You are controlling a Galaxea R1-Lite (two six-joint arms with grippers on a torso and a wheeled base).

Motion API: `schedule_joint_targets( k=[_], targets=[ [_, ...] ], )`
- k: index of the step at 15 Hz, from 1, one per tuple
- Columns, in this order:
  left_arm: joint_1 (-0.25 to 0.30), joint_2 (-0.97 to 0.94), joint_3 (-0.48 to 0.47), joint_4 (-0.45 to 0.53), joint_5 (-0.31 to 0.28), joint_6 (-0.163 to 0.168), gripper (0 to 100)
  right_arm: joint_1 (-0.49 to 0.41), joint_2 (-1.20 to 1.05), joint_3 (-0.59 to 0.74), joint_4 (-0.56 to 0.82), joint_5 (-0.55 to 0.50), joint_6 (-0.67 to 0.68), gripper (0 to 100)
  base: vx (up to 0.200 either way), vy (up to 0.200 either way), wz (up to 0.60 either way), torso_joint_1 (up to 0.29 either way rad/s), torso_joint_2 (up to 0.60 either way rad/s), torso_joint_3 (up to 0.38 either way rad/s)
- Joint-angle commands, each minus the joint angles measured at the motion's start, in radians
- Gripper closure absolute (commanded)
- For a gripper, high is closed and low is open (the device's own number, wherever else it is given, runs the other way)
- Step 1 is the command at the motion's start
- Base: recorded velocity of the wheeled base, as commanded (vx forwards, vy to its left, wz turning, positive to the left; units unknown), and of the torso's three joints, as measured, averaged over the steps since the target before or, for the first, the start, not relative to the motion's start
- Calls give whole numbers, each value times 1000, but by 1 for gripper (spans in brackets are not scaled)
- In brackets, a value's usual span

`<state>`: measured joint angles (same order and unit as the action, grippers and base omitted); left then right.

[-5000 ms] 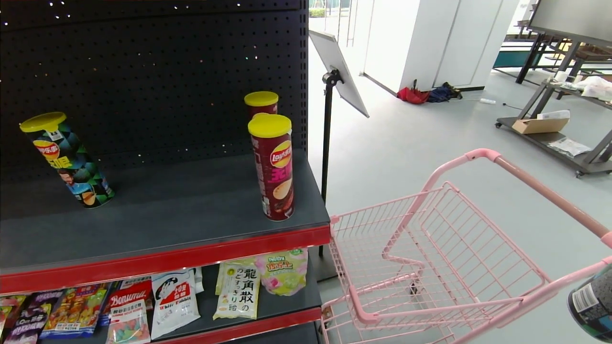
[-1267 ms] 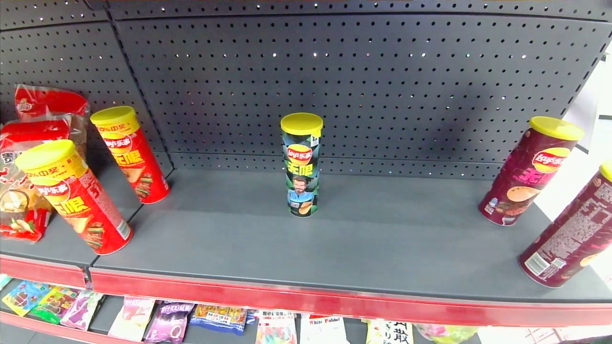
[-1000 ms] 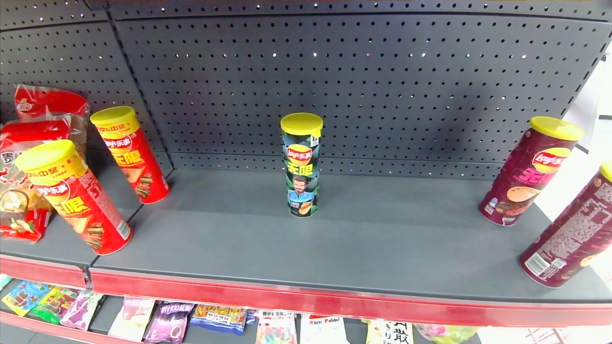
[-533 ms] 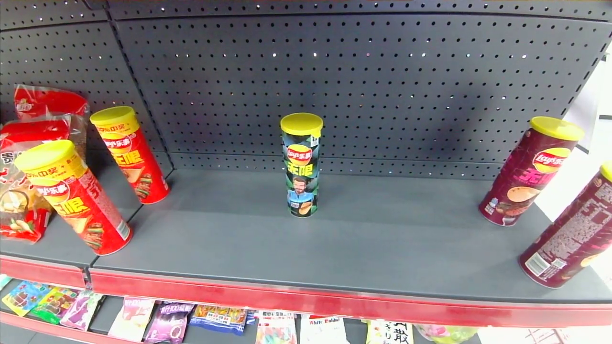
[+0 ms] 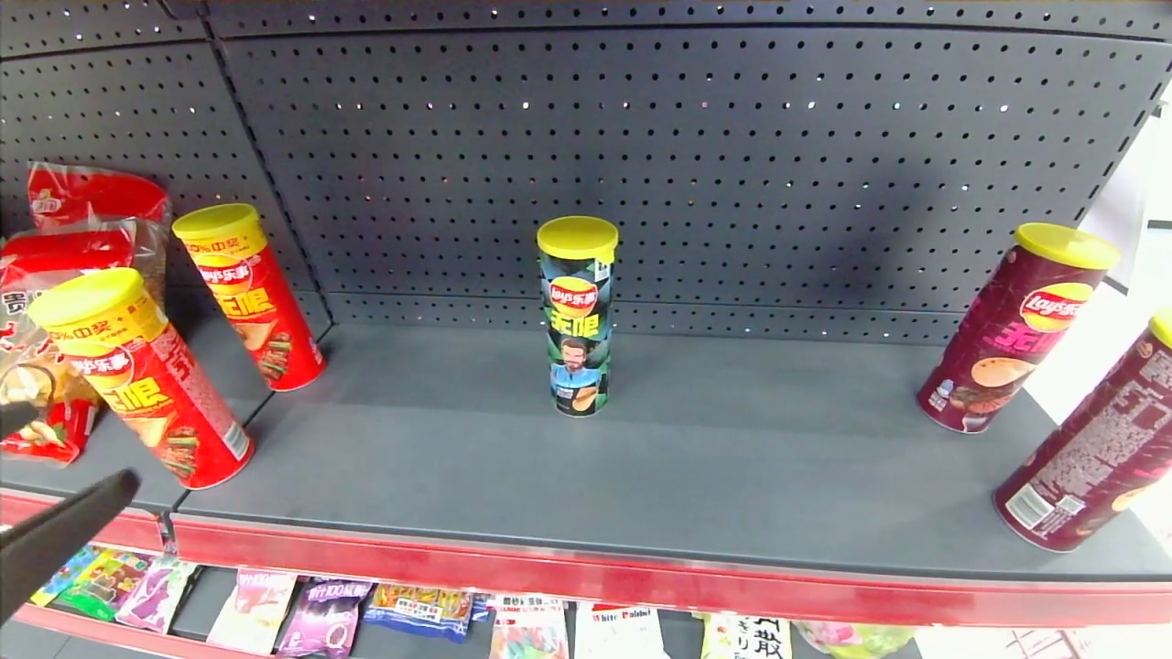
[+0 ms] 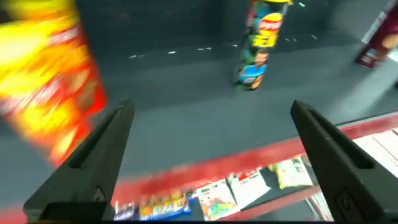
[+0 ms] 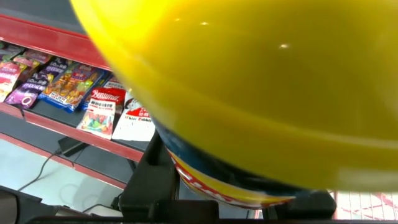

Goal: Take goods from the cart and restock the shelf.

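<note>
A black-and-green chips can (image 5: pixel 577 316) with a yellow lid stands upright mid-shelf on the grey shelf board (image 5: pixel 696 476); it is also in the left wrist view (image 6: pixel 258 46). My left gripper (image 5: pixel 78 444) is at the lower left in front of the shelf's red edge, open and holding nothing (image 6: pixel 211 109). In the right wrist view a chips can's yellow lid (image 7: pixel 249 81) sits close to the camera, with my right gripper (image 7: pixel 230 199) shut on that dark-labelled can below the lid.
Two red cans (image 5: pixel 137 375) (image 5: pixel 247 293) and snack bags (image 5: pixel 55 238) stand at the shelf's left. Two maroon cans (image 5: pixel 1016 329) (image 5: pixel 1090 448) stand at the right. Bare board lies either side of the middle can. Snack packets (image 5: pixel 421 613) lie on the lower shelf.
Since five seconds ago the head camera has swung from the pink cart to the shelf front. In the last half second my left gripper's fingers have come into view at the lower left.
</note>
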<state>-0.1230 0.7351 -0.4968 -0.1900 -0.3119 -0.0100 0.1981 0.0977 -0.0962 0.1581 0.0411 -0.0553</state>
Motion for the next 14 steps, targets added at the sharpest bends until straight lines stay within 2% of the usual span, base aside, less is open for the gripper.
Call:
schedule_joint_targets(
  k=[1, 2, 3, 5, 6, 8, 9, 10, 11, 14],
  targets=[
    [-99, 535, -100, -322, -121, 45, 0, 1, 2, 0, 0, 0, 0, 100, 0, 0, 0, 0, 0, 0],
    [-103, 581, -105, -370, -168, 45, 0, 1, 2, 0, 0, 0, 0, 100, 0, 0, 0, 0, 0, 0],
    [-99, 710, -108, -491, -380, 54, 0, 0, 2, 0, 0, 0, 0, 100, 0, 0, 0, 0, 0, 0],
    [-103, 837, -134, -591, -429, 101, 0, 0, 2, 0, 0, 0, 2, 100, 0, 0, 0, 0, 0, 0],
    [-99, 882, -158, -603, -464, 113, 0, 1, 2, 0, 0, 0, 2, 100, 0, 0, 0, 0, 0, 0],
    [-98, 949, -212, -606, -483, 133, 0, 1, 2, 0, 0, 0, 8, 100, 0, 0, 0, 0, 0, 0],
    [-98, 1020, -269, -611, -492, 163, 0, 0, 2, 0, 0, 0, 14, 100, 0, 0, 0, 0, 0, 0],
    [-99, 1063, -319, -612, -506, 177, 0, 0, 2, 0, 0, 0, 15, 100, 0, 0, 0, 0, 0, 0],
    [-106, 1095, -367, -611, -530, 179, 0, 0, 2, 0, 0, 0, 14, 100, 0, 0, 0, 0, 0, 0],
    [-119, 1169, -463, -605, -541, 177, 0, 0, 2, 0, 0, 0, 19, 100, 0, 0, 0, 0, 0, 0]
  ],
)
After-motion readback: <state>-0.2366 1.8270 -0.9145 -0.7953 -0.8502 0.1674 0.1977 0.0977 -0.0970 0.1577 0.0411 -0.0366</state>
